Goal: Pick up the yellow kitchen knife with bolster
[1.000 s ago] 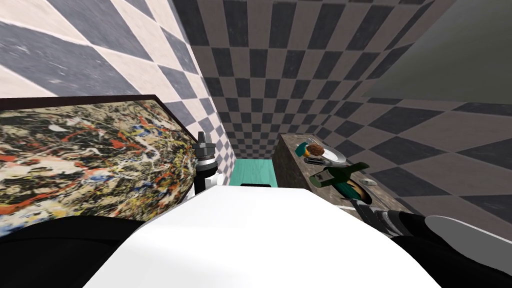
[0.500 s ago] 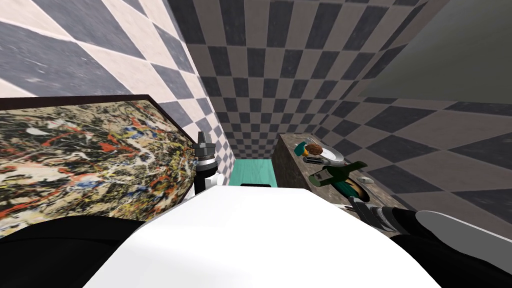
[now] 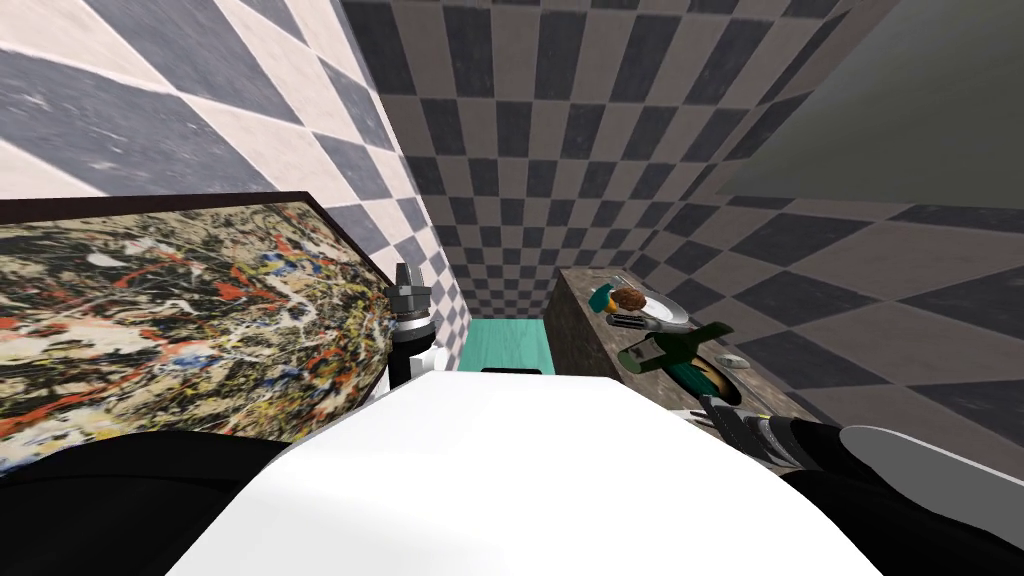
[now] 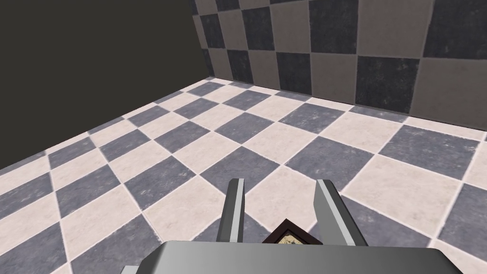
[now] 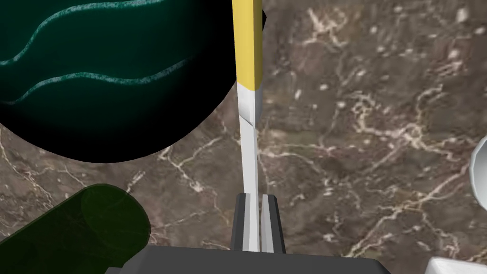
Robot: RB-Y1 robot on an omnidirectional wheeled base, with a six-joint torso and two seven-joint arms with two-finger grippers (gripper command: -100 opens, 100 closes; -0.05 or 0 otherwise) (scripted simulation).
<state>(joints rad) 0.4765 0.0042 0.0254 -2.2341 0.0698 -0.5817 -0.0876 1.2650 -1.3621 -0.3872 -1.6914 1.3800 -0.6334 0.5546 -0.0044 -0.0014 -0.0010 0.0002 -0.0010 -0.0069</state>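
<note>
Our right gripper [image 5: 257,223] has its fingers closed tight on the pale blade of the yellow-handled knife [image 5: 249,109], near the worktop's [image 5: 356,142] near end. The handle points away from the gripper, beside a dark green bowl [image 5: 95,71], with a green bottle [image 5: 71,233] near. Our left gripper [image 4: 280,209] stands open, holding nothing, beside a framed painting [image 3: 180,310].

Head down over counter [image 3: 768,390], right wrist hugging knife [image 5: 249,142]

Knife [image 5: 249,142] handle runs off the edge — blade's end hidden (inside the right gripper [image 5: 256,199]).
</note>
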